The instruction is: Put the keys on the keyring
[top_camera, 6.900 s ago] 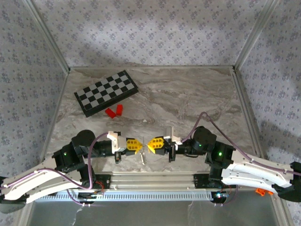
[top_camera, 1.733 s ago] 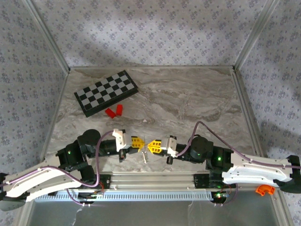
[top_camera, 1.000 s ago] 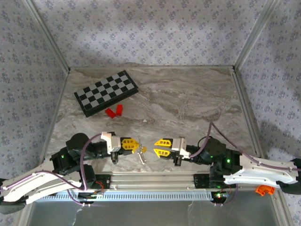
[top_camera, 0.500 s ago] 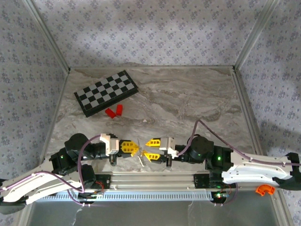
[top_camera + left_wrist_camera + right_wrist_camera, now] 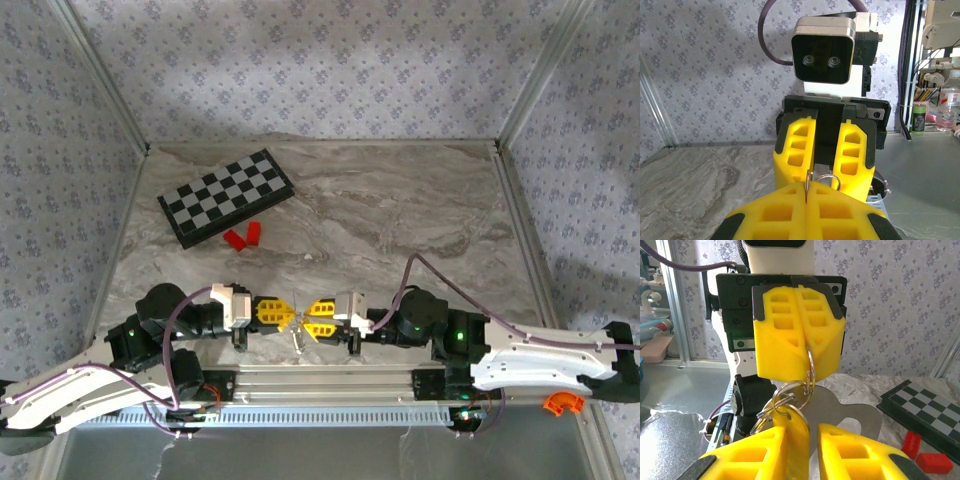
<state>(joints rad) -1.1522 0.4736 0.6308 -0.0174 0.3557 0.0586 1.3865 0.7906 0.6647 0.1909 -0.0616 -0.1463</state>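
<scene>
Near the table's front edge my left gripper [image 5: 289, 313] and right gripper [image 5: 307, 320] meet tip to tip. In the right wrist view the left gripper [image 5: 806, 369] hangs from above, shut on a thin silver split keyring [image 5: 810, 365]. Further rings [image 5: 785, 390] link to it and carry a small yellow key piece [image 5: 797, 440] and a flat silver key [image 5: 855, 415]. The yellow piece stands between the right gripper's [image 5: 804, 434] fingers, against the left one, with a gap to the other. The left wrist view shows the ring's edge [image 5: 806, 180] pinched in the left gripper [image 5: 806, 192].
A folded chessboard [image 5: 226, 197] lies at the back left with two red blocks [image 5: 242, 237] in front of it. The wallpapered walls and metal frame rails enclose the marble table [image 5: 400, 220]. The arm bases and a rail run along the near edge.
The right gripper has moved left up to the left gripper, and its jaws have narrowed around the hanging yellow key. The left gripper stays shut on the ring.
</scene>
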